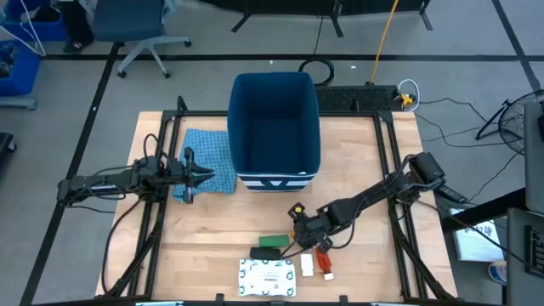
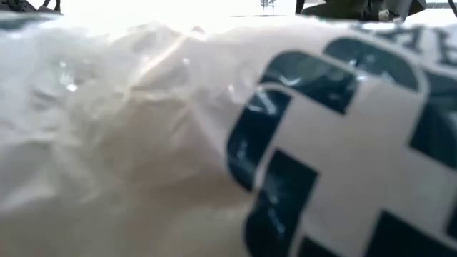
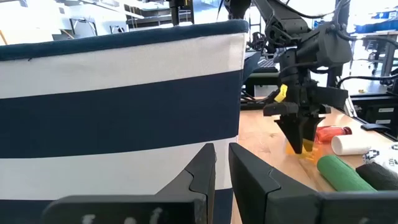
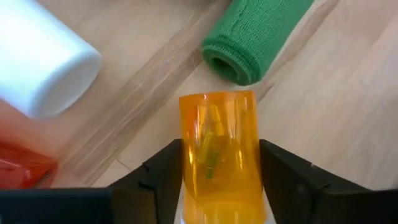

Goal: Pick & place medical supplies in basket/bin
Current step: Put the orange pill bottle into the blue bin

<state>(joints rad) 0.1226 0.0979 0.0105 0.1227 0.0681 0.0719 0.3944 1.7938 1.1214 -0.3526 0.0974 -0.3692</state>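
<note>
The dark-blue bin (image 1: 274, 127) stands at the table's far middle; its striped wall (image 3: 124, 99) fills the left wrist view. My right gripper (image 1: 302, 229) points down near the table's near edge, shut on the orange pill bottle (image 4: 217, 149). Beside it lie the green item (image 1: 272, 240), the black bar (image 1: 265, 252), the small white piece (image 1: 307, 266) and the red tube (image 1: 324, 259). The white patterned packet (image 1: 269, 276) lies flat at the near edge and blocks the low view (image 2: 321, 143). My left gripper (image 1: 204, 176) waits, shut, over the light blue cloth (image 1: 208, 161). My right gripper pinches the orange pill bottle by the two sides of its clear body (image 4: 186, 155), one finger (image 4: 155, 180) on each side. The fingers come from above and cross the bottle, which lies on its side between them. Whether it rests on the table, I cannot tell.
The light blue cloth lies left of the bin on the wooden table (image 1: 212, 238). A black frame (image 1: 391, 170) runs along the table's sides. Bare wood lies between the bin and the items near the front edge.
</note>
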